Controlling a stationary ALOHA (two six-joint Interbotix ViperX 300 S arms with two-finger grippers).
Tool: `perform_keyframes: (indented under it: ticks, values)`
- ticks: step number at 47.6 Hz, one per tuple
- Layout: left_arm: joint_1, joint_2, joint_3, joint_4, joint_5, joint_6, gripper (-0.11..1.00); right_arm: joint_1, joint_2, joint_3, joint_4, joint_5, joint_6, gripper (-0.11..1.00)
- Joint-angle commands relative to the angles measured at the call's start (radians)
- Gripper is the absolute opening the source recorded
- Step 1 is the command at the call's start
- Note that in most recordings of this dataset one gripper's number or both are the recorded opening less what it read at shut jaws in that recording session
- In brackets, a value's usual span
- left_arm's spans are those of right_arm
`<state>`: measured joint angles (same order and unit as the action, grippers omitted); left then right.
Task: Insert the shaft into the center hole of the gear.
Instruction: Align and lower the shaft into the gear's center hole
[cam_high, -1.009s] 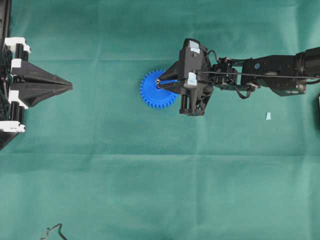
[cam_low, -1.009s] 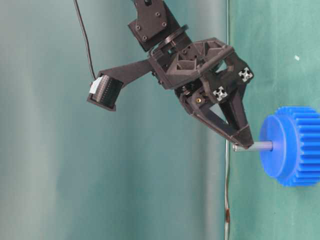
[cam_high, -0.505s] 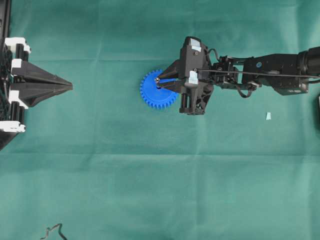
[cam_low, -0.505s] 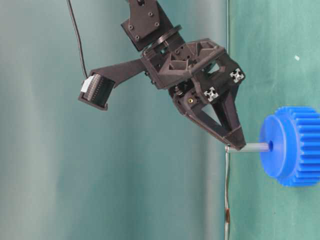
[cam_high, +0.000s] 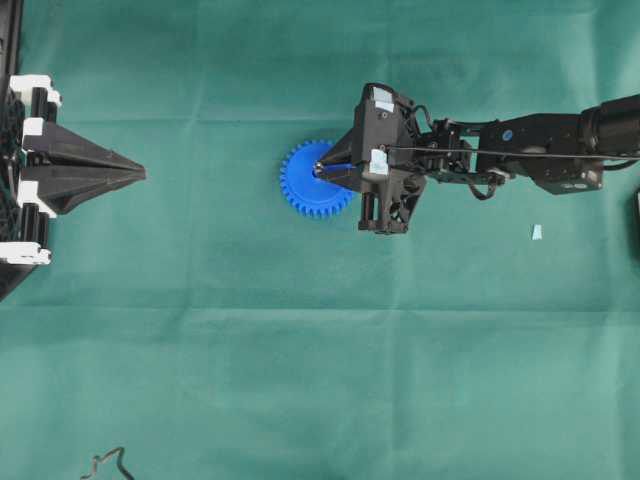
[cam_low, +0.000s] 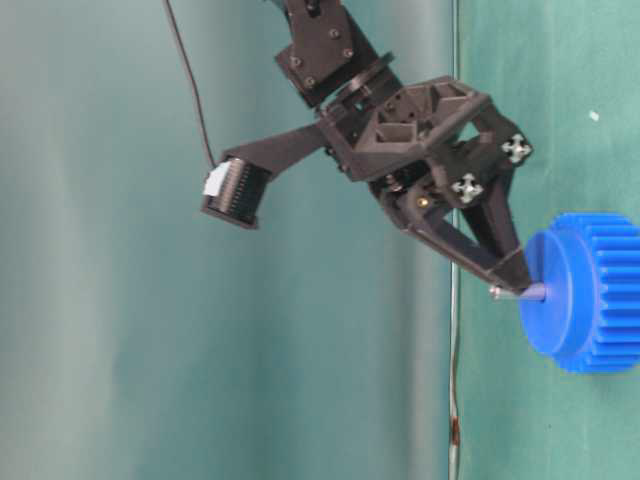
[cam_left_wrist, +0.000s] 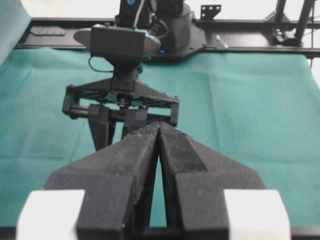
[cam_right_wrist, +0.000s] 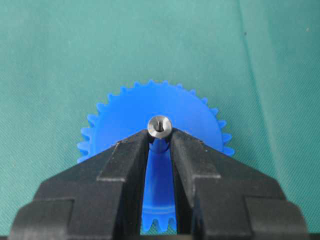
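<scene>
The blue gear (cam_high: 300, 190) lies flat on the green cloth, also seen in the table-level view (cam_low: 590, 300) and below the right wrist camera (cam_right_wrist: 125, 120). My right gripper (cam_high: 318, 170) (cam_low: 512, 284) (cam_right_wrist: 160, 136) is shut on the shaft (cam_right_wrist: 159, 126), a silvery pin standing upright over the gear's middle. Only a short piece of the shaft (cam_low: 520, 292) shows between the fingertips and the gear's hub. The center hole is hidden by the shaft. Far to the left, my left gripper (cam_high: 135, 173) (cam_left_wrist: 159, 127) is shut on nothing.
A small pale scrap (cam_high: 537, 232) lies on the cloth under the right arm. A thin cable end (cam_high: 105, 462) sits at the bottom left. The left wrist view faces the right arm (cam_left_wrist: 125, 100) across the cloth.
My right gripper has moved down toward the gear with the shaft. Much less of the shaft shows outside the hub than a second ago. The left arm has not moved.
</scene>
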<state>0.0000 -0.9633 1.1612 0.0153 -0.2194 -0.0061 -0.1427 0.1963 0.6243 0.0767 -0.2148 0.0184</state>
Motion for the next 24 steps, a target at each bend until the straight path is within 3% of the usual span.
perform_keyframes:
  ticks: [1,24]
  values:
    - [0.002,0.009,-0.023,0.003,-0.008,0.000,0.00,-0.002,-0.005,-0.023,0.003,-0.008,0.002,0.16]
    - [0.002,0.011,-0.020,0.002,-0.006,0.002,0.00,-0.003,0.002,-0.023,0.003,-0.021,0.000,0.16]
